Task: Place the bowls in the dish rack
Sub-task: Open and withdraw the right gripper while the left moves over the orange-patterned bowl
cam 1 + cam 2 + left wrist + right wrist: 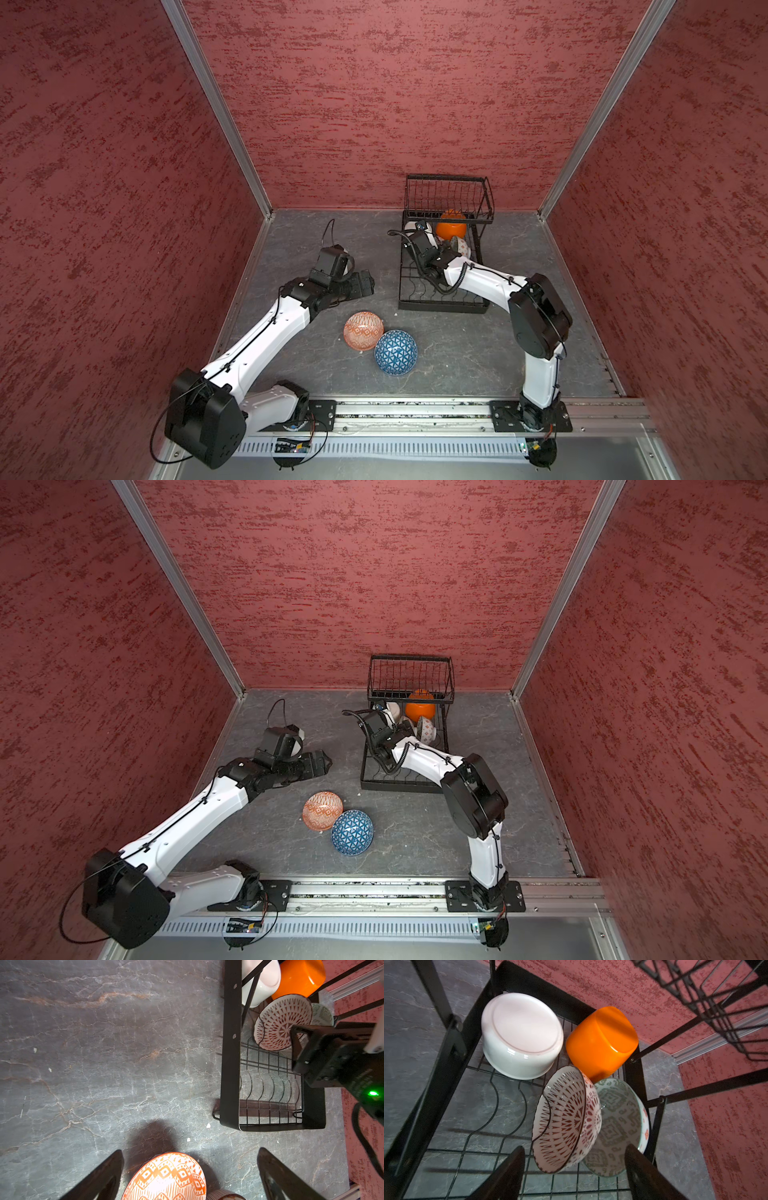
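- While the right claw (574, 1147) gapes inside the dish rack (450, 1059), a red-patterned bowl (562, 1118) stands on edge between its jaws.
- Left claw (190, 1150) gapes wide beside the dish rack.

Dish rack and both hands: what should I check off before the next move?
1. The right hand open around the red-patterned bowl: ok.
2. That bowl on edge in the dish rack, beside the grey-green bowl: ok.
3. Room left at the rack's front end: ok.
4. The left hand open near the orange-patterned bowl: ok.
5. All bowls loaded: not ok; orange-patterned bowl and blue bowl lie on the table.
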Robot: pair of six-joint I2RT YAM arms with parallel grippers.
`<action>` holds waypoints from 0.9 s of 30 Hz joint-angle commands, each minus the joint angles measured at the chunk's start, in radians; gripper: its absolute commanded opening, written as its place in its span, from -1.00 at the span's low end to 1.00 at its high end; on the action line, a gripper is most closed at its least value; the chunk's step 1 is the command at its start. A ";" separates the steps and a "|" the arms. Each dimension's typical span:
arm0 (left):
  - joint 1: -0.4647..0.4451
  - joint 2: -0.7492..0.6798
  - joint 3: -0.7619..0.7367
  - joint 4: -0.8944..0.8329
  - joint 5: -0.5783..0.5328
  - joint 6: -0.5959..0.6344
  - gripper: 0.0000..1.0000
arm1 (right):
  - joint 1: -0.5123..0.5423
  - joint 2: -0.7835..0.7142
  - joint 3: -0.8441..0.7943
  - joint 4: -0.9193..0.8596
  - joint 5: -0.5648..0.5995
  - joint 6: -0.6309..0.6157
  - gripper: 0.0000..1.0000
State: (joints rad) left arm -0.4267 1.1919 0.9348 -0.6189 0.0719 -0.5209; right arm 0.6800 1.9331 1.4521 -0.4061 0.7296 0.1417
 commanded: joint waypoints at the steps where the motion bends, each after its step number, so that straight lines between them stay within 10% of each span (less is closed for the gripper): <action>1: -0.006 0.008 0.001 -0.015 -0.017 -0.013 0.99 | 0.002 -0.053 -0.023 -0.045 -0.086 0.057 0.55; 27: -0.059 0.031 -0.078 -0.143 -0.108 -0.110 1.00 | 0.004 -0.379 -0.268 -0.008 -0.648 0.230 0.69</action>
State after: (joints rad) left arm -0.4713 1.2194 0.8631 -0.7155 0.0059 -0.6048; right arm 0.6800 1.6142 1.2182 -0.4358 0.1696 0.3069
